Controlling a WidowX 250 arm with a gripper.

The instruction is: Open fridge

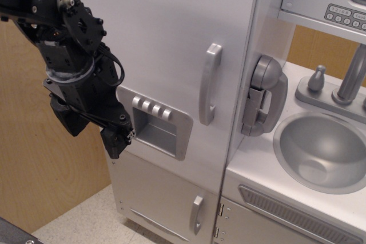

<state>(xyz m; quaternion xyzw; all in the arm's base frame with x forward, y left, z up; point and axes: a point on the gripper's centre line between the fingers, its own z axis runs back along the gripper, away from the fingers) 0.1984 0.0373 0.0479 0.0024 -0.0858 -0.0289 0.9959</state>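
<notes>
The tall white fridge (166, 32) fills the middle of the view, and its large door sits flush with the cabinet. Its long silver vertical handle (210, 84) is on the door's right side. The grey ice-dispenser panel (162, 128) with four buttons is lower left on the door. My black gripper (118, 142) hangs at the door's left edge, just left of the dispenser panel and far from the handle. Its fingers point down and are open, with a gap between them. It holds nothing that I can see.
A small white door with a short silver handle (197, 214) sits below the fridge door. A grey toy phone (264, 95) hangs right of the handle. Further right are a sink (323, 150), a faucet (350, 75) and a microwave keypad (346, 15). A wooden wall (34, 158) stands at the left.
</notes>
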